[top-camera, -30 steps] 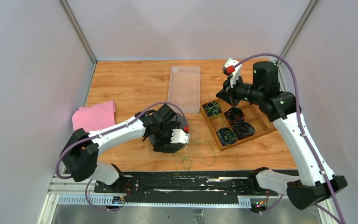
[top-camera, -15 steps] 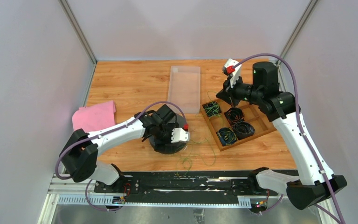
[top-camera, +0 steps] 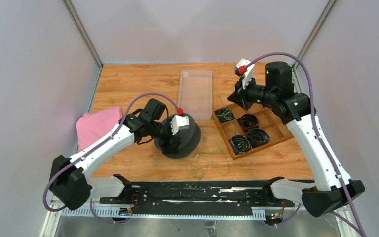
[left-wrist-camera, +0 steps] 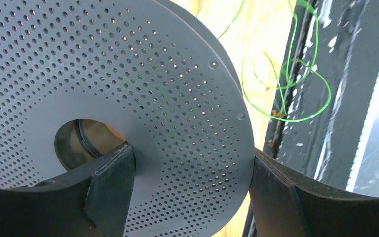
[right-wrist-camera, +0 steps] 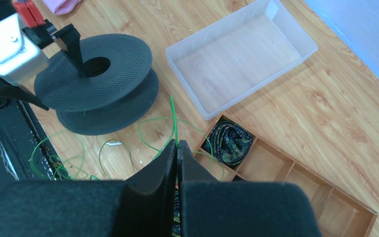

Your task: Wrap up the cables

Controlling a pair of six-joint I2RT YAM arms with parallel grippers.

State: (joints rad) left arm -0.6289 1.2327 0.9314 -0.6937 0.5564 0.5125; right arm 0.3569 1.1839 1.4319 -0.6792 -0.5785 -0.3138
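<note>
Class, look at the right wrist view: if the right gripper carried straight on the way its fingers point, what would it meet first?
The right gripper, shut on the green cable, would probably reach bare table between the black spool and the clear box; depth is unclear.

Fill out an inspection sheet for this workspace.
Surface: wooden table.
Job's things: green cable loose near the front edge, one strand rising to the right gripper.
Clutter: black spool, tilted; clear bin; pink cloth; wooden tray with dark coils.
Grippers: left gripper jaws clamp the spool flange; right jaws shut on the green cable.
Cables: purple arm cables arch overhead.
Surroundings: grey walls, black rail.
</note>
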